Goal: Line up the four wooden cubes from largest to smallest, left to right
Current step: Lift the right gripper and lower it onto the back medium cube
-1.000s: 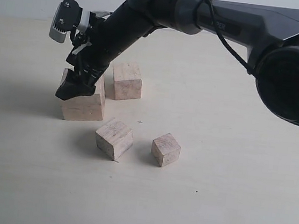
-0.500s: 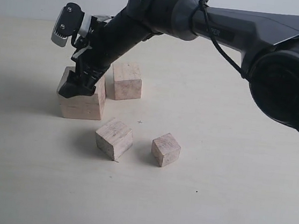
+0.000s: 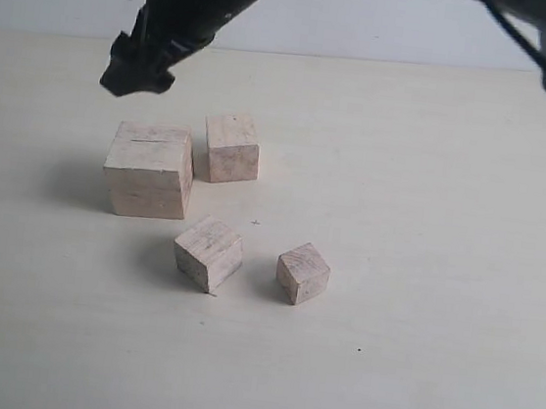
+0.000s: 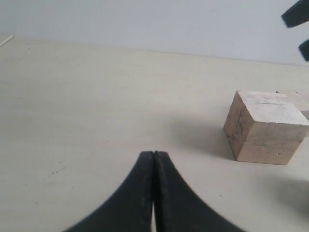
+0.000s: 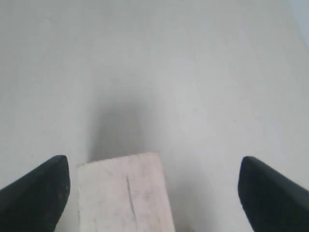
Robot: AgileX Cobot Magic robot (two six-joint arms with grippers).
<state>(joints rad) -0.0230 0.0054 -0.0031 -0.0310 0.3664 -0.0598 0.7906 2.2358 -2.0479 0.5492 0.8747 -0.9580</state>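
Note:
The four wooden cubes rest on the pale table. The largest cube (image 3: 151, 169), with a thin slit on top, is at the left, with the second cube (image 3: 231, 146) just behind and to its right. The third cube (image 3: 208, 252) and the smallest cube (image 3: 303, 273) lie nearer the front, both turned at an angle. My right gripper (image 3: 138, 69) hangs open well above the largest cube (image 5: 123, 193), touching nothing, its fingers (image 5: 43, 193) spread wide. My left gripper (image 4: 153, 153) is shut and empty, high over bare table, apart from the largest cube (image 4: 265, 126).
The right arm (image 3: 530, 27) reaches in along the top of the exterior view from the right. A pale wall (image 3: 372, 28) borders the table's far edge. Bare table surface (image 3: 428, 232) stretches to the right of the cubes and in front of them.
My right gripper has risen from around the largest cube to high above it, still open. The largest cube stays on the table; the other cubes have not moved.

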